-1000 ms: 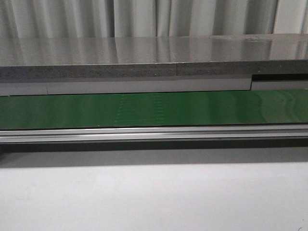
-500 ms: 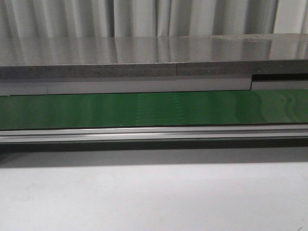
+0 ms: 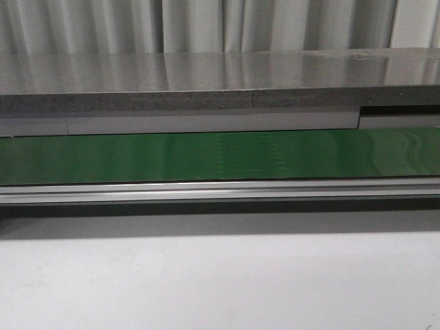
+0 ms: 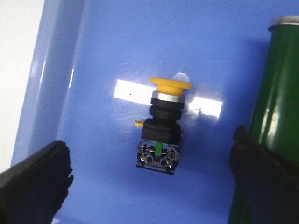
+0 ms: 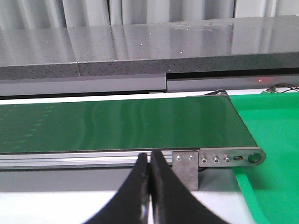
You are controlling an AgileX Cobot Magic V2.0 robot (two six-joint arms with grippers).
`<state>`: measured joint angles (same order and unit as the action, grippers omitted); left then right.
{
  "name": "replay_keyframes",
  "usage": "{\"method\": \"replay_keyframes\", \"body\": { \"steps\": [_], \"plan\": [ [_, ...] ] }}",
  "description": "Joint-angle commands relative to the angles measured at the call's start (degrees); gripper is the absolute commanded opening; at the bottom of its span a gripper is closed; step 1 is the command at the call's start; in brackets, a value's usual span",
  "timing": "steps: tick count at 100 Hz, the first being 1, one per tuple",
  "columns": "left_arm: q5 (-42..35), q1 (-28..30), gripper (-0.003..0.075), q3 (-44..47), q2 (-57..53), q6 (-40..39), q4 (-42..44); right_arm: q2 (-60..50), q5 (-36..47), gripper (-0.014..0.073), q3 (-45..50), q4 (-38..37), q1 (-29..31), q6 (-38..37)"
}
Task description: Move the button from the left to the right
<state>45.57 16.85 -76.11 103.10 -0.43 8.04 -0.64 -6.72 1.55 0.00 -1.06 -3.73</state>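
Yellow-capped and blocky, the button (image 4: 160, 128) lay on its side on the blue tray (image 4: 98, 56) between my wide-open left fingers (image 4: 35, 175), looking light, rigid, best pinched across its black body, while my right gripper (image 5: 149, 186) stayed closed, empty.

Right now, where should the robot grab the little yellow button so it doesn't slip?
Probably the black blocky body, not the round yellow cap. The button lies on its side on the blue tray, so its flat sides face the two open fingers of the left end effector. Coming straight down and closing across the body looks best; the cap is rounded and wider.
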Motion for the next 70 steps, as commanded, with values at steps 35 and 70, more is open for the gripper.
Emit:
{"method": "replay_keyframes", "body": {
  "steps": [35,70],
  "plan": [
    [-3.67,2.78,0.0652,-2.51,1.64,-0.09,-2.77,-0.91,4.82,-0.0067,-0.83,0.0,0.19,0.17],
    [-4.9,2.88,0.0652,-2.51,4.05,3.14,-6.35,-0.91,4.82,-0.0067,-0.83,0.0,0.19,0.17]
  ]
}}
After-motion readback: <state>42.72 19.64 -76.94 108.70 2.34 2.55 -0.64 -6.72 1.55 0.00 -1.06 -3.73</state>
